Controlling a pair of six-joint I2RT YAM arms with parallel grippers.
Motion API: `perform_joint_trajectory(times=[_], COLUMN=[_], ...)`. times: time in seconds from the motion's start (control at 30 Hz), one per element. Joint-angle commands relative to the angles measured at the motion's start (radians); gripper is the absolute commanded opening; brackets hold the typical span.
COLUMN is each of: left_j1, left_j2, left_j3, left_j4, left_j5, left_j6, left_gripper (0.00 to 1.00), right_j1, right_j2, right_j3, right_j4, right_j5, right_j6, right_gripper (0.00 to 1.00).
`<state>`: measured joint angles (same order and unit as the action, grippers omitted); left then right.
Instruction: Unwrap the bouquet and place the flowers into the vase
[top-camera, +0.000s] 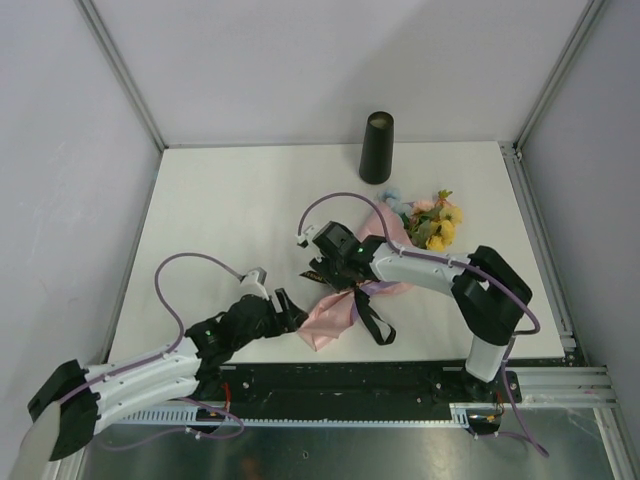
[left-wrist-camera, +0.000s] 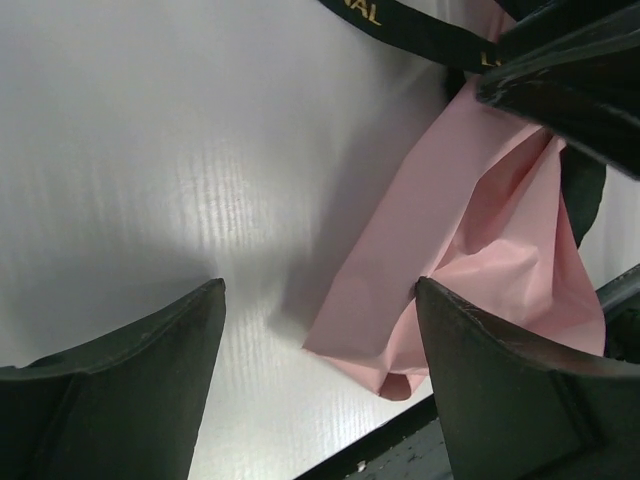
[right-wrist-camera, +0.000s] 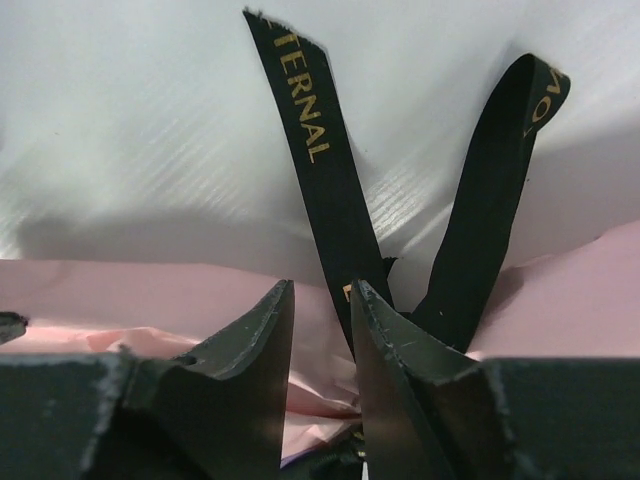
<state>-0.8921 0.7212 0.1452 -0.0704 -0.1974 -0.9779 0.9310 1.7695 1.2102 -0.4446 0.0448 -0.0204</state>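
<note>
Bottom of the top view first: the left jaws stand wide apart with nothing in them, fingers (left-wrist-camera: 140, 390) hovering over bare worktop (left-wrist-camera: 200, 150). In the wrist view the pink paper tail of the bouquet (top-camera: 330, 318) pokes one corner into that gap from the right. Whether it touches the right-hand finger, can't tell. Just beyond, the black ribbon (top-camera: 377, 322) loops across the paper, its gold lettering showing.

Centre frame now, over the bundle's tied waist. The right jaws are down low and parted only a sliver, fingertips (right-wrist-camera: 255, 340) close over the pink paper. One ribbon strand drops along the right-hand tip, but there's no clamp on it that I can see.

Further up and right, the flowers (top-camera: 437, 222) spill out of the wrap, pink, yellow and pale blue. At the far edge, upper centre, the vase (top-camera: 377, 147) stands upright, apart from the blooms
</note>
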Motion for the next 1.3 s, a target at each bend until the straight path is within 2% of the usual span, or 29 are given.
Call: perform_joint_trajectory(times=[0.0, 0.13, 0.3, 0.47, 0.67, 0.77, 0.97, 1.0, 1.1, 1.27], left_j1=[-0.012, -0.017, -0.02, -0.019, -0.02, -0.02, -0.02, -0.02, -0.019, -0.019], left_j2=[0.085, 0.147, 0.158, 0.143, 0.142, 0.14, 0.118, 0.112, 0.08, 0.034], left_j3=[0.011, 0.026, 0.033, 0.028, 0.031, 0.03, 0.03, 0.032, 0.054, 0.11], left_j4=[0.104, 0.119, 0.12, 0.119, 0.118, 0.116, 0.106, 0.102, 0.064, 0.005], left_j5=[0.04, 0.048, 0.044, 0.036, 0.033, 0.033, 0.026, 0.024, 0.002, -0.032], left_j6=[-0.027, -0.025, -0.025, -0.028, -0.024, -0.024, -0.023, -0.021, -0.004, 0.039], left_gripper=[0.8, 0.63, 0.52, 0.49, 0.51, 0.51, 0.53, 0.55, 0.6, 0.78], right_j1=[-0.01, -0.02, -0.025, -0.019, -0.006, -0.005, -0.006, -0.007, -0.009, -0.025], right_j2=[0.034, 0.065, 0.106, 0.115, 0.116, 0.127, 0.092, 0.077, 0.02, -0.072], right_j3=[0.012, 0.012, 0.017, 0.017, 0.025, 0.027, 0.03, 0.032, 0.037, 0.038], right_j4=[0.012, 0.04, 0.051, 0.047, 0.025, 0.014, 0.042, 0.054, 0.098, 0.199], right_j5=[0.024, 0.042, 0.078, 0.143, 0.19, 0.21, 0.252, 0.252, 0.236, 0.17], right_j6=[-0.024, -0.027, -0.028, -0.038, -0.058, -0.052, -0.052, -0.053, -0.046, -0.005], right_gripper=[0.37, 0.41, 0.45, 0.48, 0.51, 0.42, 0.06, 0.03, 0.0, 0.0])
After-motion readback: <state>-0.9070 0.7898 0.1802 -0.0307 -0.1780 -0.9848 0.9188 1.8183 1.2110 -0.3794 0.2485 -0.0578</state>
